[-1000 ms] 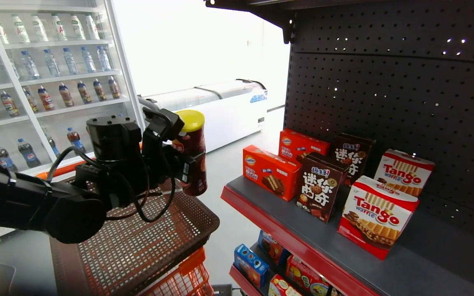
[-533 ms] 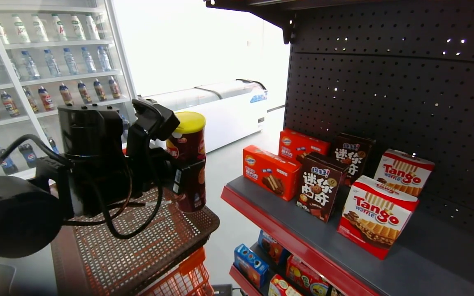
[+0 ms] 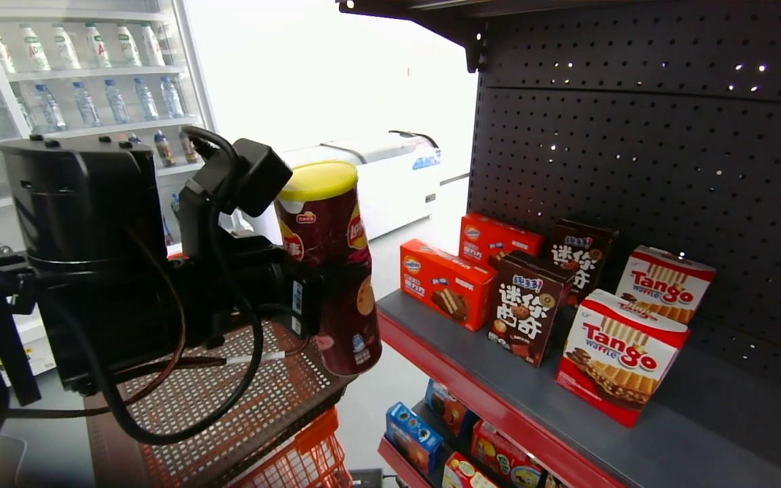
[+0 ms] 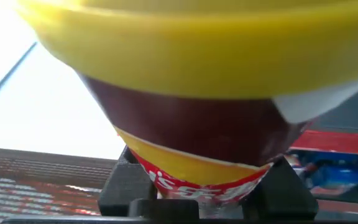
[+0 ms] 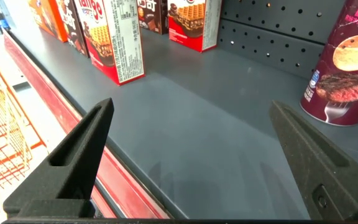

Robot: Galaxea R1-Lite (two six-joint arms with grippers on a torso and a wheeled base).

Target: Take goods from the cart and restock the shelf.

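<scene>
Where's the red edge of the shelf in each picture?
Head view: the red edge slants below the boxes, right of the held can.
Left wrist view: a short red strip behind the can.
Right wrist view: along the grey shelf top, beside the nearest box, at.
Shared landmark: the cart.

You have bare shelf (image 3: 695, 440) at the near right, in front of the waffle boxes (image 3: 617, 356), plus a narrow strip behind the red lip (image 3: 472, 390). The orange boxes (image 3: 446, 283) and brown boxes (image 3: 527, 306) block the left end back to the pegboard (image 3: 634, 149). Farther right, open grey deck lies between a waffle box and a standing chip can (image 5: 347, 68). The cart basket (image 3: 241, 400) crowds the shelf's left corner, under the held chip can (image 3: 329, 264).
</scene>
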